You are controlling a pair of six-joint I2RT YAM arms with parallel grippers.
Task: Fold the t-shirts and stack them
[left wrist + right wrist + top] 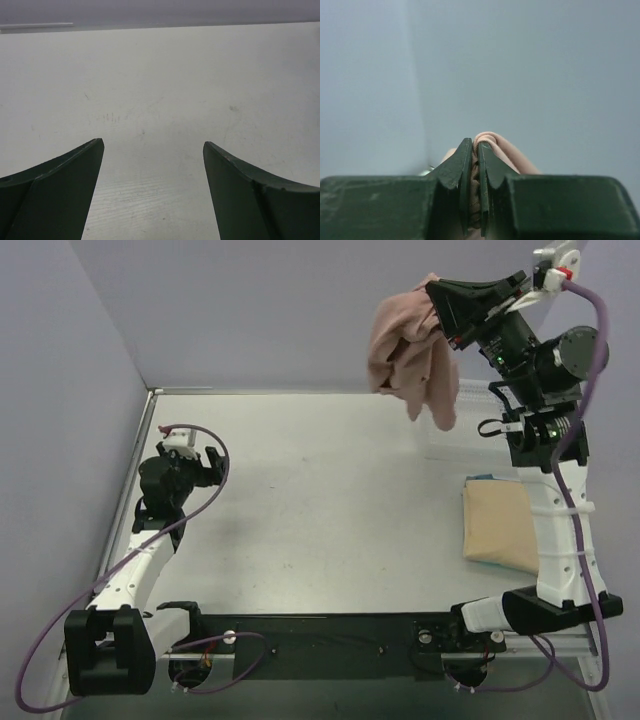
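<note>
The dusty pink-brown t-shirt [415,350] hangs bunched in the upper right of the top view. It is lifted well off the surface [320,510], with loose folds drooping toward the surface's back edge. The right jaws are clamped on a gathered fold at the shirt's upper right. In the right wrist view a roll of the pink cloth [492,147] is pinched between the two dark fingers [452,172] at lower centre, with only a blurred grey wall [530,75] behind.

The right arm [560,540] rises from its base at the lower right and reaches up to the top right corner. The pale tan-yellow t-shirt [497,525] lies folded flat on the surface at the right of the frame, its right side hidden behind that arm.

Well apart, at the left of the frame, the left arm [140,560] is bent low over the surface. The left jaws stand wide apart; in the left wrist view their fingers [60,195] fill the lower corners, and the pale, lightly scuffed surface shows between them.
</note>
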